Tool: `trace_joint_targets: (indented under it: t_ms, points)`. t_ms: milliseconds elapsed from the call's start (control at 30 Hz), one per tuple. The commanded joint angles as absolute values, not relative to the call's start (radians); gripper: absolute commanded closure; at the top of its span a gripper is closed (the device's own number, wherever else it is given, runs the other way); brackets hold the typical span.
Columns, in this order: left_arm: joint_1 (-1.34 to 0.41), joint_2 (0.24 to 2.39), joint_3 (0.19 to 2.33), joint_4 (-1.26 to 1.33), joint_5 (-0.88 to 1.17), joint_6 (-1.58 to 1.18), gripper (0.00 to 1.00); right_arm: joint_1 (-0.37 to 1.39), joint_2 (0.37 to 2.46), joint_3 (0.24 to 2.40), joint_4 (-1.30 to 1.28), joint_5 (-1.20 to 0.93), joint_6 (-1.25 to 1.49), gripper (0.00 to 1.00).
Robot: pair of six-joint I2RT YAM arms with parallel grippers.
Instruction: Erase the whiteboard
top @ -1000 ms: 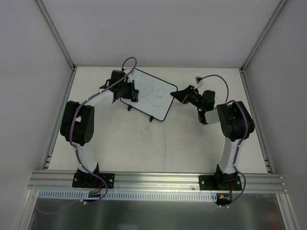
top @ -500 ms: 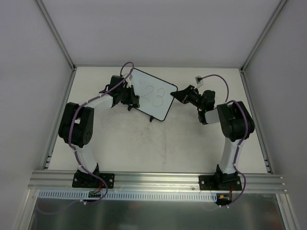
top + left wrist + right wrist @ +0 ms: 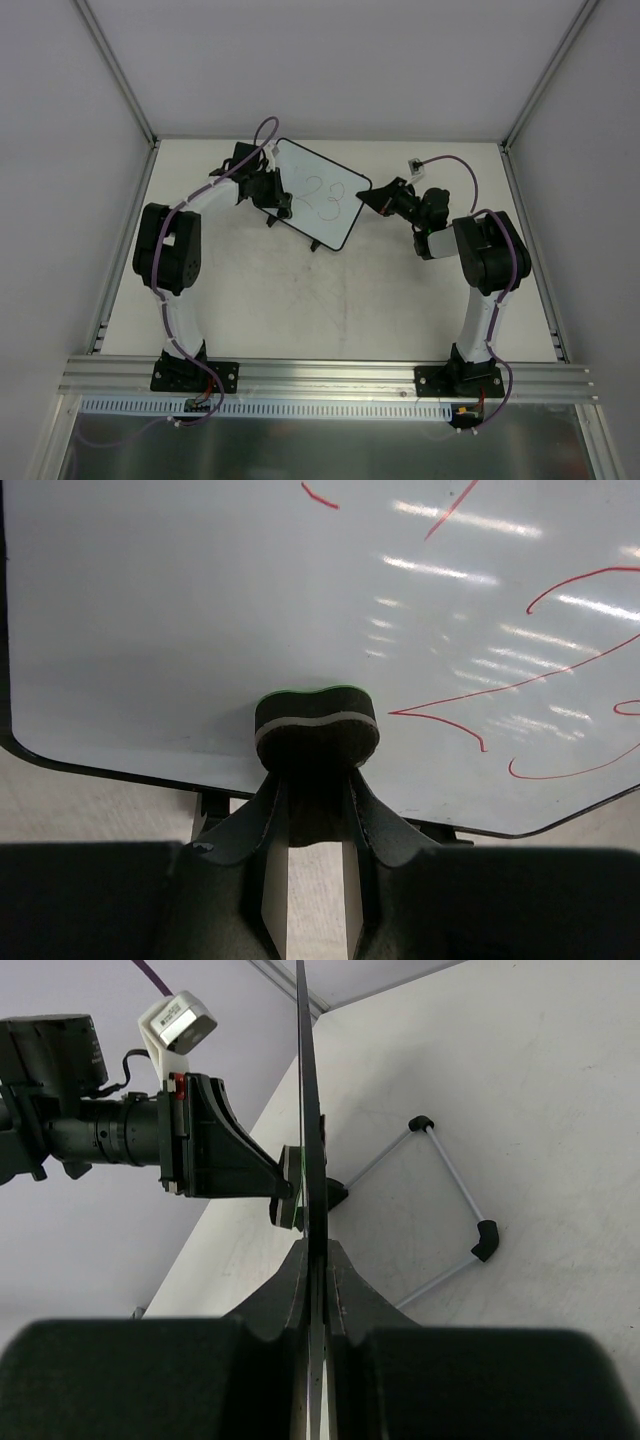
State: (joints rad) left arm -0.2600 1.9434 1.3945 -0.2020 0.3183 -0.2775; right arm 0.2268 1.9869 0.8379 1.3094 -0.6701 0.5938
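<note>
Tightly in left end effector (image 3: 316,785), eraser (image 3: 316,720) near whiteboard (image 3: 180,610) edge; right end effector (image 3: 316,1260) tight on rim

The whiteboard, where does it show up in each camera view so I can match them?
Top external: whiteboard, upper centre, tilted.
Left wrist: its white face fills the upper picture.
Right wrist: edge-on, a thin dark vertical line at centre, gripped by the right claw.
Shared landmark: the left claw holding the eraser at the board's face.

White desk (image 3: 330,300) carries faint grey scuffs, possibly smudges. Aluminium rail (image 3: 330,372) spans its near edge; pale walls (image 3: 50,200) enclose it.
</note>
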Motion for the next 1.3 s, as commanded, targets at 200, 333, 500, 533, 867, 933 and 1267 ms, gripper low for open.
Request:
trace_joint_targets:
  t_ms: [200,333,500,533,867,933,1267]
  points:
    - [-0.241,2.031,1.679,-0.265,0.287,-0.252,1.00,0.229,1.933,0.850,1.509,-0.730,0.554,1.00]
    - [-0.238,2.055,1.758,-0.298,0.278,-0.241,1.00,0.227,1.934,0.850,1.509,-0.736,0.555,1.00]
    - [-0.216,2.094,1.836,-0.340,0.282,-0.236,1.00,0.227,1.930,0.850,1.509,-0.739,0.557,1.00]
    - [-0.215,2.098,1.841,-0.348,0.285,-0.236,1.00,0.229,1.928,0.850,1.509,-0.739,0.557,1.00]
    - [-0.216,2.085,1.783,-0.367,0.314,-0.227,1.00,0.229,1.930,0.853,1.509,-0.739,0.558,1.00]
    - [-0.230,2.077,1.760,-0.365,0.339,-0.204,1.00,0.229,1.930,0.853,1.509,-0.739,0.557,1.00]
    - [-0.285,2.010,1.615,-0.365,0.325,-0.181,1.00,0.229,1.931,0.851,1.509,-0.741,0.555,1.00]
